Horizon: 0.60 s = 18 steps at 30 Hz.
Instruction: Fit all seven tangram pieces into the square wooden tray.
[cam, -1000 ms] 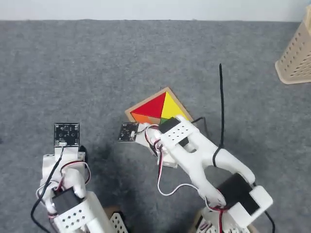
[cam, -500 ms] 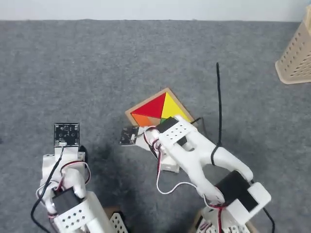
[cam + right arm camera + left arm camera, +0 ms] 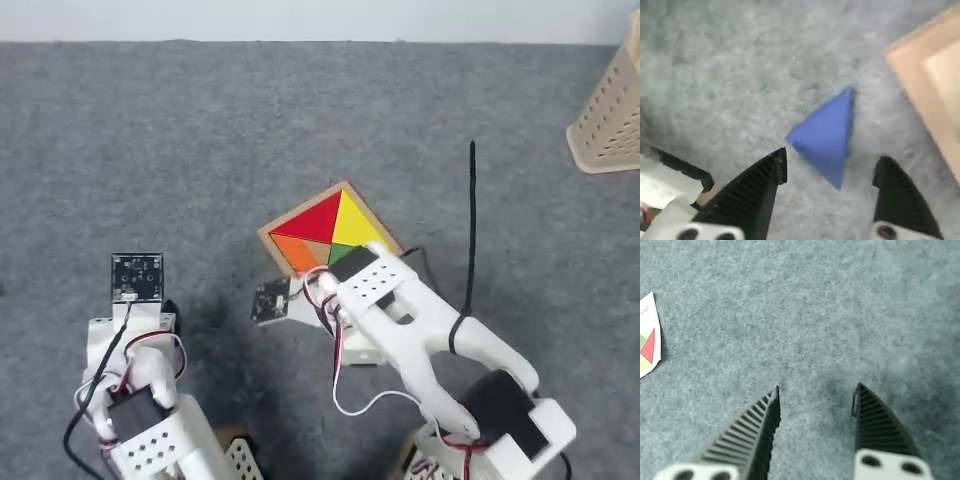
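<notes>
Right gripper (image 3: 834,156), jaws spread and empty, over the blue triangle (image 3: 827,137), which lies flat on grey carpet (image 3: 740,60) just beside the tray (image 3: 920,75). The triangle's near corner sits between the ribbed black fingers; its longest edge faces the tray and runs roughly crosswise to the line between the fingertips. The piece is smooth and sharp-cornered; the tray is pale wood with a raised rim. Left gripper (image 3: 817,387), also spread and empty, hangs over bare carpet, well apart; the right arm is judged nearer.
</notes>
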Available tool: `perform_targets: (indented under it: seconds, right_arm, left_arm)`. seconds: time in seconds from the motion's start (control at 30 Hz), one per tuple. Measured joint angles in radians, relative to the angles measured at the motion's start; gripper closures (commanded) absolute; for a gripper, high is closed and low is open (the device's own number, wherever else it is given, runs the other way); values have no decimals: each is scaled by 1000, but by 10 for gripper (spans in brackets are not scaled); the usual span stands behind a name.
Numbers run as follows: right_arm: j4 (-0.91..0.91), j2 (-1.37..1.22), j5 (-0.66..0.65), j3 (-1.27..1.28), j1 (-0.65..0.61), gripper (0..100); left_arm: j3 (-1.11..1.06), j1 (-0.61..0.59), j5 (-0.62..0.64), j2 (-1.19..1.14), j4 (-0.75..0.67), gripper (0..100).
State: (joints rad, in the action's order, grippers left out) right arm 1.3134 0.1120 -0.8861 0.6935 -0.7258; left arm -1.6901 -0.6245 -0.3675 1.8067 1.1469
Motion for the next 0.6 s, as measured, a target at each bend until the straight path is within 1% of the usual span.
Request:
perform_targets:
  seconds: [0.13,0.27,0.47,0.6]
  right_arm:
    - [-69,-51,-5,15,-6,706]
    - [-97,-95,-5,14,-11,719]
    - [-114,-106,15,-5,-2,872]
    - [-121,-107,54,-17,21,947]
  left_arm:
    - [0,0,0,0,0,780]
    - [0,0,0,0,0,780]
    - [0,0,0,0,0,780]
    - [0,0,0,0,0,780]
